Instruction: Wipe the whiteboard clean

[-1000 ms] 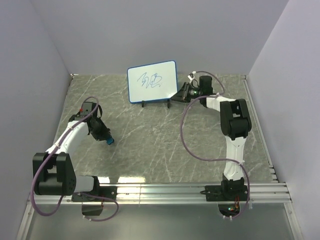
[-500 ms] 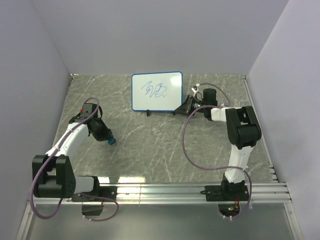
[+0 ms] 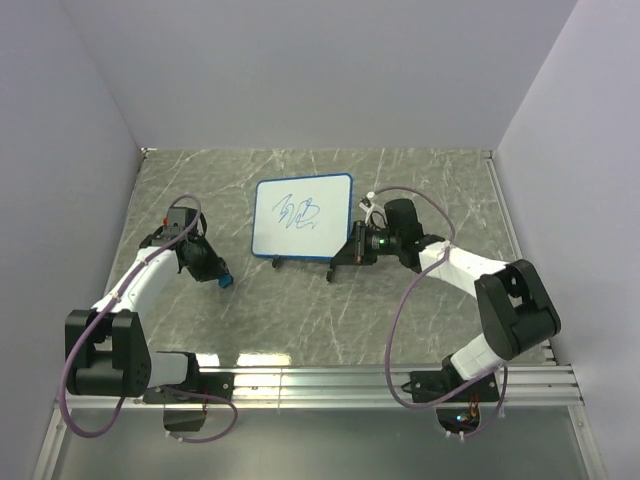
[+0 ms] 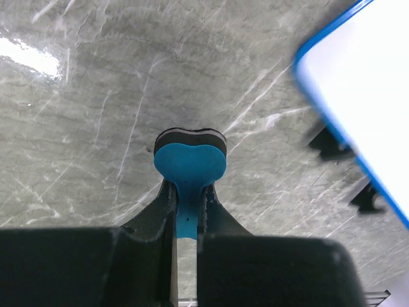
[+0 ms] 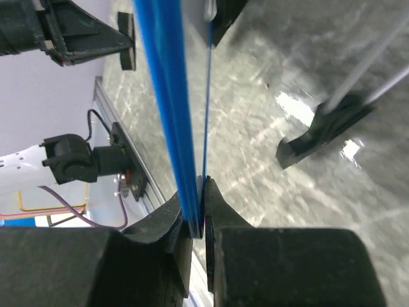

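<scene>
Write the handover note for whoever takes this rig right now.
Left gripper: shut on the blue eraser, low over the table, left of the whiteboard and not touching it.
Right gripper: shut on the whiteboard's right edge, holding it roughly upright mid-table.
Done: eraser and board both gripped.
Left: the blue scribble is unwiped. Bring the eraser to the board face and rub it off.
</scene>
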Controlling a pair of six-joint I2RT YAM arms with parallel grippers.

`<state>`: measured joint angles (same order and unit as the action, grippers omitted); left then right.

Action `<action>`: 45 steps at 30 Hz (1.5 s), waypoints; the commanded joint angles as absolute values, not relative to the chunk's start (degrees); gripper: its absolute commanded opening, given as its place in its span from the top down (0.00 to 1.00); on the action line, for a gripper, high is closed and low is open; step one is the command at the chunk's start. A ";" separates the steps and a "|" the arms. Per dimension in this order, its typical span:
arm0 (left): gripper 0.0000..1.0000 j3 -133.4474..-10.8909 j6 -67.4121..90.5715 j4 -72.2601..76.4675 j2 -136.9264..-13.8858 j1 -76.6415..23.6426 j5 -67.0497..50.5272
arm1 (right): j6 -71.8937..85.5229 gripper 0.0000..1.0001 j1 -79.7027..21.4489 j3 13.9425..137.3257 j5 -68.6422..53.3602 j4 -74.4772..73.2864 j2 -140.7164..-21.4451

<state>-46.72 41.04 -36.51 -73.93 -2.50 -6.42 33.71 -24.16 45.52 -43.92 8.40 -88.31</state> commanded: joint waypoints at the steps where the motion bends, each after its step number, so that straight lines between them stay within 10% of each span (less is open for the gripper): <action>1: 1.00 -46.23 40.34 -34.37 -72.33 -2.81 -7.03 | 30.34 1.00 -23.12 49.47 -41.49 1.77 -87.00; 8: 1.00 -46.23 40.25 -34.37 -71.81 -2.90 -7.03 | 24.96 1.00 -21.27 57.92 -38.94 -4.40 -95.44; 35: 1.00 -45.35 40.61 -30.94 -75.41 -5.97 -5.19 | 38.14 1.00 -24.34 29.97 -32.08 24.52 -97.11; 39: 1.00 -45.35 40.61 -30.59 -75.59 -6.42 -5.01 | 39.37 0.43 -27.07 29.79 -31.03 25.23 -96.77; 45: 1.00 -45.18 40.69 -30.41 -74.71 -6.77 -5.10 | 39.38 0.15 -28.04 28.30 -29.01 22.95 -92.65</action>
<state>-45.23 41.12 -32.12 -75.64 -6.35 -5.63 41.04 -27.55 30.68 -34.26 29.15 -94.06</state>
